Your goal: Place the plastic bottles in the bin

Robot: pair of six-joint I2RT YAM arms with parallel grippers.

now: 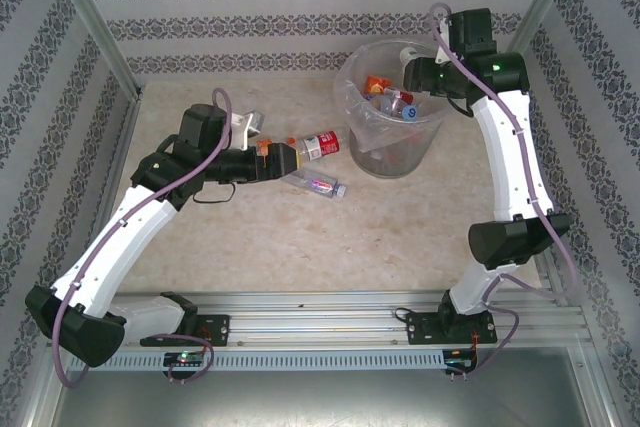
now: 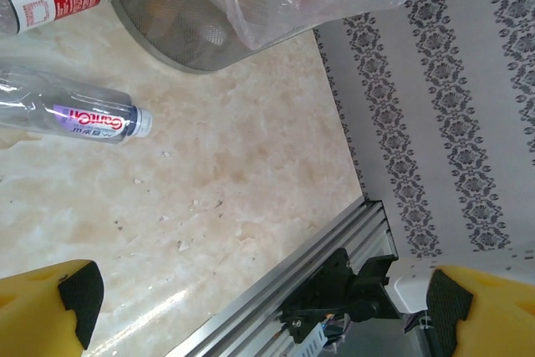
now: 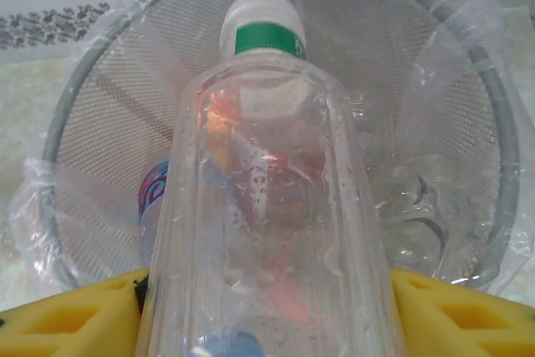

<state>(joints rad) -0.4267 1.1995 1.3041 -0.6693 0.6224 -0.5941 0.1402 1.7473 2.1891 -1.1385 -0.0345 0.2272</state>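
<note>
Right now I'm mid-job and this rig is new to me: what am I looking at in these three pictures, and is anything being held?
Two white robot arms are bolted at the near edge of the table. The overhead picture looks down from behind them. The other two pictures come from a camera on each wrist, so the yellow blocks at the bottom are that arm's own fingers.

The left gripper is wide open and holds nothing. Near it on the table lie a red-label bottle and a smaller purple-label bottle.

The right gripper hangs over the bin, which has several bottles in it. A clear bottle with a green band sits between its fingers. I cannot tell whether it is gripped firmly.
</note>
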